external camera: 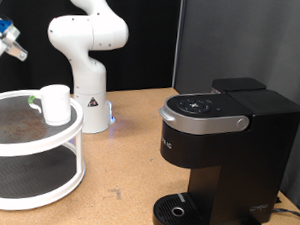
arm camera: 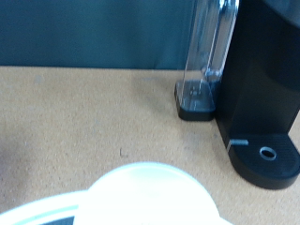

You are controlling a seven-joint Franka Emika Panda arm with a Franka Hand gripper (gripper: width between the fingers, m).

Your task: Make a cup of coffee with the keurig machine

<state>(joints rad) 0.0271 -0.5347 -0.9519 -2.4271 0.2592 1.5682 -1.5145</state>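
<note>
The white cup (external camera: pixel 55 103) stands on the top tier of a round white two-tier stand (external camera: pixel 26 192) at the exterior view's left. It fills the near edge of the wrist view (arm camera: pixel 150 192). The black keurig machine (external camera: pixel 224 146) stands at the exterior view's right with its silver-grey lid handle down and its round drip tray (external camera: pixel 178 208) bare. It also shows in the wrist view (arm camera: pixel 267 84). My gripper (external camera: pixel 5 36) hangs at the exterior view's top left, above and left of the cup and apart from it. Its fingers do not show in the wrist view.
The cup's handle has some green on it. The white robot base (external camera: pixel 89 95) stands behind the stand. The machine's clear water tank (arm camera: pixel 206 56) shows in the wrist view. A brown tabletop (external camera: pixel 128 162) lies between stand and machine.
</note>
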